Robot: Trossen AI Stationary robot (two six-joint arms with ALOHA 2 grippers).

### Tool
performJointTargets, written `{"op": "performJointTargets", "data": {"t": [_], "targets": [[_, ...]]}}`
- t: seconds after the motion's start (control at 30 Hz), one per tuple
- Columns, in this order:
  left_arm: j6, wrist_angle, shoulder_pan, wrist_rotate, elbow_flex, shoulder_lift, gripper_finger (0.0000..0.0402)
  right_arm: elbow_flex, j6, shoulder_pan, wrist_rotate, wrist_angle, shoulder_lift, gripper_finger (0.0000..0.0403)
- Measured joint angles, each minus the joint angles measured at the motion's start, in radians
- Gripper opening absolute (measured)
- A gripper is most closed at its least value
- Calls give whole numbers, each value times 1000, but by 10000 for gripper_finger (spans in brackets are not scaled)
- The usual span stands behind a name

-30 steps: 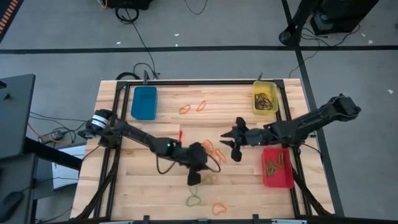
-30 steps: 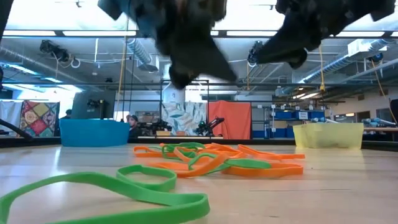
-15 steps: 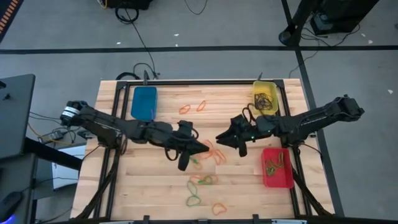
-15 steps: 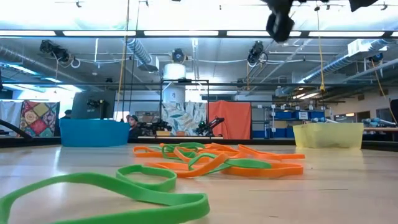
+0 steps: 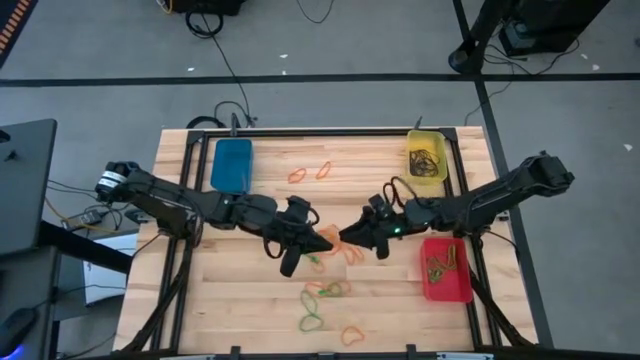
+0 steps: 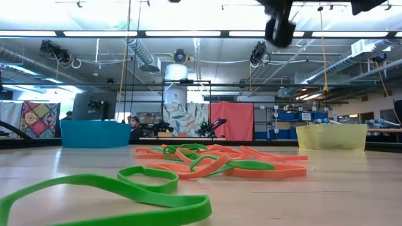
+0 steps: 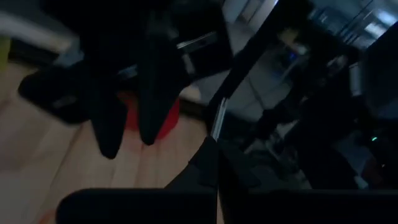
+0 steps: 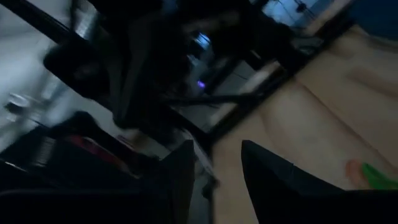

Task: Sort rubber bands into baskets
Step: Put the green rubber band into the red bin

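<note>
Orange and green rubber bands (image 5: 340, 250) lie in a loose heap at the table's middle (image 6: 220, 163). More lie nearer the front (image 5: 313, 320) and toward the back (image 5: 310, 172). At the back stand the blue basket (image 5: 231, 165) and the yellow basket (image 5: 426, 160), which holds dark bands. The red basket (image 5: 446, 270) stands at the right. My left gripper (image 5: 325, 242) hangs above the heap, shut (image 7: 216, 165); I cannot tell whether it holds a band. My right gripper (image 5: 347, 236) faces it tip to tip, open (image 8: 214, 168), with nothing between its fingers.
A black metal frame (image 5: 300, 131) runs round the table's edges. Cables (image 5: 225, 75) lie on the floor behind the table. In the low view both arms stay high, and only a dark piece (image 6: 279, 28) shows at the top.
My left gripper has risen from the bands near the table's front. It has gone toward the far edge and tipped from pointing down to nearly level, and is still moving. My right gripper has gone toward the table's left, close to the left gripper, and has rolled.
</note>
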Motion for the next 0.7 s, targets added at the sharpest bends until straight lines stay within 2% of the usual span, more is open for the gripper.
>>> {"op": "performJointTargets", "data": {"t": [0.13, 0.23, 0.37, 0.53, 0.7], "targets": [[-58, -222, 0, 8, 0, 0, 6, -1, 9, 15, -15, -108, 84, 143], [-149, -344, 0, 7, 0, 1, 7, 1, 8, 26, -65, -101, 166, 143], [-284, -380, -14, 2, 0, 1, 7, 53, -100, 40, -112, -145, 260, 141], [-403, -431, -34, -43, 0, 1, 7, 134, -296, 59, -108, -331, 371, 132], [-509, -475, -66, -52, 0, 1, 7, 212, -467, 74, -155, -354, 489, 124]]}}
